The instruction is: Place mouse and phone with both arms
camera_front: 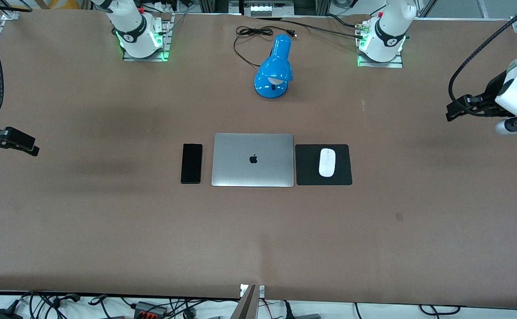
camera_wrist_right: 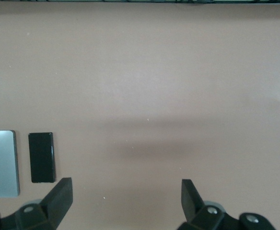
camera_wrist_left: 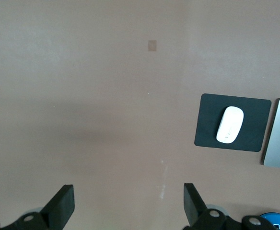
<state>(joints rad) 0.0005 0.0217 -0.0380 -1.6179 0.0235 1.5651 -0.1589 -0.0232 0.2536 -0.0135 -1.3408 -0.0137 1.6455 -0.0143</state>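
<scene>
The white mouse (camera_front: 327, 162) lies on a square black mouse pad (camera_front: 345, 175), beside the laptop toward the left arm's end. It also shows in the left wrist view (camera_wrist_left: 230, 124). The black phone (camera_front: 191, 163) lies flat on the table beside the laptop toward the right arm's end, and shows in the right wrist view (camera_wrist_right: 41, 157). My left gripper (camera_front: 452, 111) is open and empty, held above the table at the left arm's end (camera_wrist_left: 129, 196). My right gripper (camera_front: 31, 149) is open and empty, above the table at the right arm's end (camera_wrist_right: 125, 191).
A closed silver laptop (camera_front: 253, 160) lies between the phone and the mouse pad. A blue desk lamp (camera_front: 274, 68) with a black cord lies between the two arm bases. The brown table (camera_front: 258, 239) is bare nearer the front camera.
</scene>
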